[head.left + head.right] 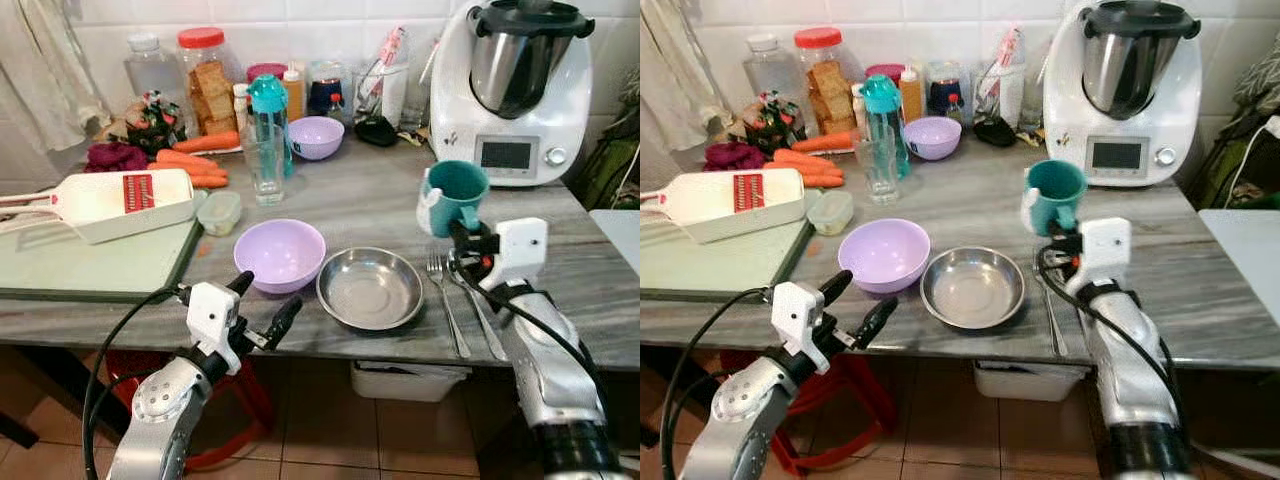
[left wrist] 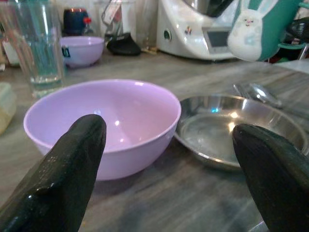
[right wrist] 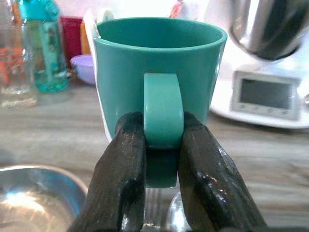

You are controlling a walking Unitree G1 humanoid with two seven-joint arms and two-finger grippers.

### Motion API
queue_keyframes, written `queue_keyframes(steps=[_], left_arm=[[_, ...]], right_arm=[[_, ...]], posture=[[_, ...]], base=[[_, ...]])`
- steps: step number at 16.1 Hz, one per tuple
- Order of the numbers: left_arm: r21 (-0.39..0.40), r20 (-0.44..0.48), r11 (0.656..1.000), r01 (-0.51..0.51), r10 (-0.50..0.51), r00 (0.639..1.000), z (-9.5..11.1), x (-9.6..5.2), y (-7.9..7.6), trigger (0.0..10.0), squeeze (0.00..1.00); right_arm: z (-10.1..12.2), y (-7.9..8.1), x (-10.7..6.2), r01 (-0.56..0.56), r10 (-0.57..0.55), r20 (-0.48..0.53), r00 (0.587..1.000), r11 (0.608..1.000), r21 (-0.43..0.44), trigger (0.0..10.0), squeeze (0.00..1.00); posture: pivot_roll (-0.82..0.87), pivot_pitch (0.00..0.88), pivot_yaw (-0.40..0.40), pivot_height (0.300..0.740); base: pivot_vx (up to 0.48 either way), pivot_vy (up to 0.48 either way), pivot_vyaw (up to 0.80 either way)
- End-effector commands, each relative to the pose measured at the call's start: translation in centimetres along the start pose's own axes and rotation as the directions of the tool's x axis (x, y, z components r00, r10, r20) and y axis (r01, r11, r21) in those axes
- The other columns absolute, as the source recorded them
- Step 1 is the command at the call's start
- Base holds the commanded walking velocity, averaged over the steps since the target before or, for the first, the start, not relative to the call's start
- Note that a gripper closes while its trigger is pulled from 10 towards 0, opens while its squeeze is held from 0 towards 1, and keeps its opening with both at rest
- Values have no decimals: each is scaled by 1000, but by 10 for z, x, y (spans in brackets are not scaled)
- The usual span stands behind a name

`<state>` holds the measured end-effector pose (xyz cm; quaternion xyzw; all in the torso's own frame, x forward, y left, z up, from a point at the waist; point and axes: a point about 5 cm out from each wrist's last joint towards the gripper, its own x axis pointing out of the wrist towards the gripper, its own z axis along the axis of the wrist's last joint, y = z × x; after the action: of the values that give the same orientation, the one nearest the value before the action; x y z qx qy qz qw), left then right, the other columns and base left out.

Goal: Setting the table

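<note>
Tabletop (image 1: 600, 290) crowded; my right tool (image 3: 161, 159) pinched the teal mug (image 1: 455, 195) handle, left tool (image 1: 268, 305) spread. Mug could swivel, striking fork (image 1: 445, 300).

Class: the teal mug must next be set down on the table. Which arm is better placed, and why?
Right. The right gripper is shut on the teal mug's handle, above the fork. The left gripper is open, near the purple bowl.

In the upper right of my view a white kitchen machine (image 1: 512, 95) with a steel jug stands against the tiled wall. At the left, a white slicer (image 1: 110, 203) lies on a green cutting board (image 1: 90, 265). Behind it I see carrots (image 1: 195, 160), a red-lidded jar (image 1: 205, 80) and a teal water bottle (image 1: 270, 120).
</note>
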<state>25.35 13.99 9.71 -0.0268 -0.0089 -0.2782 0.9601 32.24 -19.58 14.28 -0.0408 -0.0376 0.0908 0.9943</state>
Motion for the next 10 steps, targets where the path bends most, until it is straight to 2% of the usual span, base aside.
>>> queue_keyframes(steps=[1, 5, 7, 10], left_arm=[[7, 6, 1000, 9, -9, 1000, 5, -1, 1, 10000, 0], [-4, 3, 999, 48, -48, 999, 6, -2, -2, 10000, 0], [-17, 0, 997, 80, -80, 997, 7, -6, -3, 10000, 0], [-37, -7, 990, 136, -136, 991, 8, -10, -7, 10000, 0]], right_arm=[[6, 2, 9, -36, 36, 29, 999, 999, -6, 10000, 0], [1, 8, 30, -90, 89, 11, 996, 996, 7, 10000, 0], [-6, 11, 35, -107, 107, -19, 994, 994, 8, 10000, 0], [-17, 6, 40, -104, 105, -53, 993, 994, 16, 10000, 0]], posture=[[-29, 0, 36, 740], [2, 0, 29, 740], [23, 0, 23, 740], [36, 0, 19, 740]], base=[[0, 0, 0], [0, 0, 0], [0, 0, 0], [0, 0, 0]])
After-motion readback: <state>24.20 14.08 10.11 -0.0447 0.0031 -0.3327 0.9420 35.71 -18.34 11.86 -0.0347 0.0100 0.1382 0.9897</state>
